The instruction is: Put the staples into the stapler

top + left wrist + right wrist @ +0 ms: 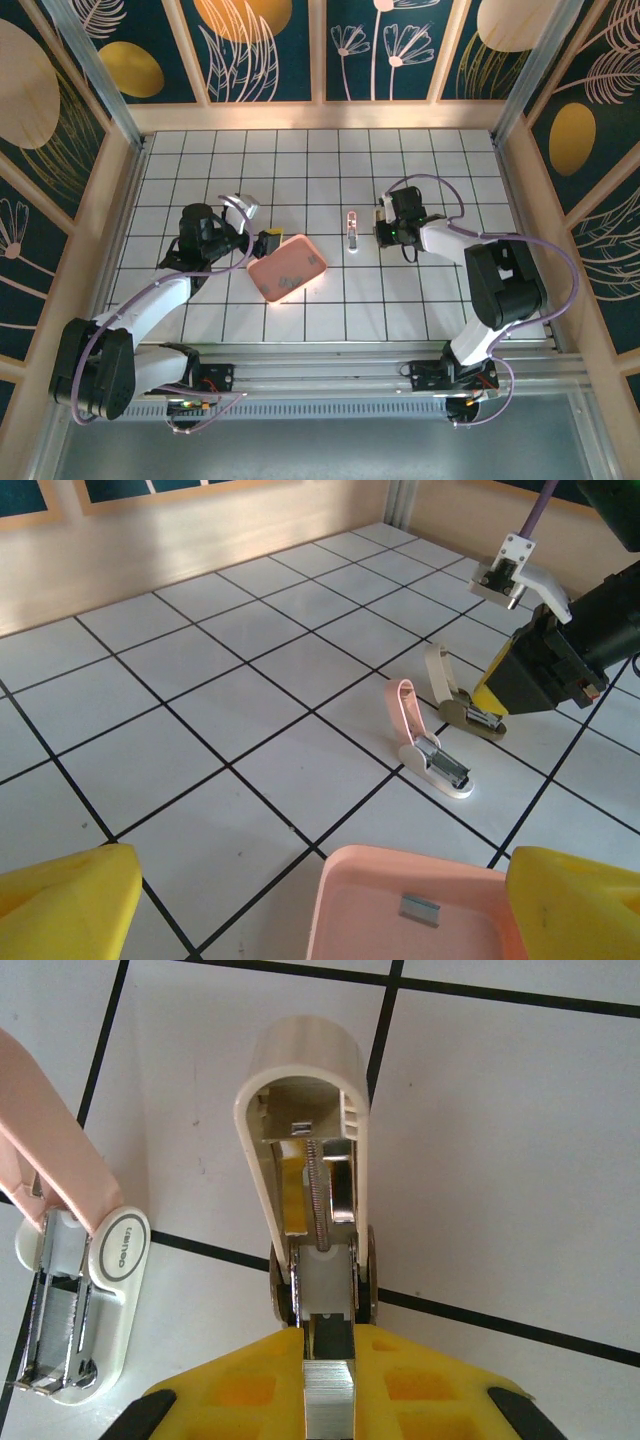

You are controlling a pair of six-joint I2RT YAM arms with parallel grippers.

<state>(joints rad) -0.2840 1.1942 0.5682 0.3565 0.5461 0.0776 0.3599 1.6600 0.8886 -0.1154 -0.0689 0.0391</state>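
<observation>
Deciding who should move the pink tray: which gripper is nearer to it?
Left. The left gripper hangs open by the pink tray; the right gripper is at the beige stapler, apart from the tray.

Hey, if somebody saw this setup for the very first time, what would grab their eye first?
Mid-table, the right gripper pinches a silvery strip of staples at the open channel of a beige mini stapler, whose lid stands upright. Just beside it sits a pink stapler, also flipped open. Nearer the left arm, a pink tray holds several spare staple strips, with the open left gripper at its edge.
</observation>
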